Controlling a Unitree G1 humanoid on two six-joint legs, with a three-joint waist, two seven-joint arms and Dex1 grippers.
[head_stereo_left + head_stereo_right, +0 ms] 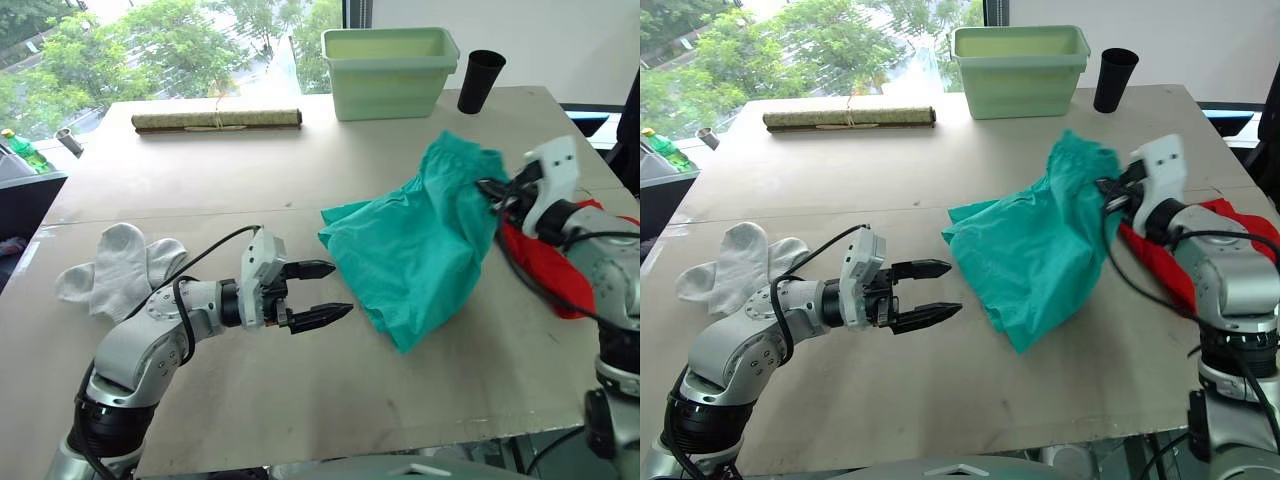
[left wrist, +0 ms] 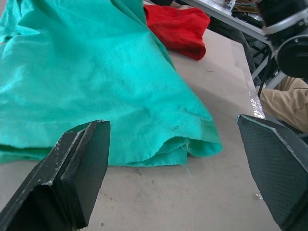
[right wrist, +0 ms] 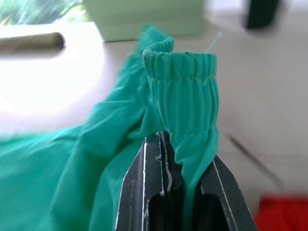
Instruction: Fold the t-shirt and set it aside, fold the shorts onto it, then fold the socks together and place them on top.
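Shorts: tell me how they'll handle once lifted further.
Probably floppy: the shorts drape in loose folds from the waistband pinched in the right end effector. Likely light, since one pinch holds that side up. The hem may drag on the table; the open left end effector sits close enough to catch it.
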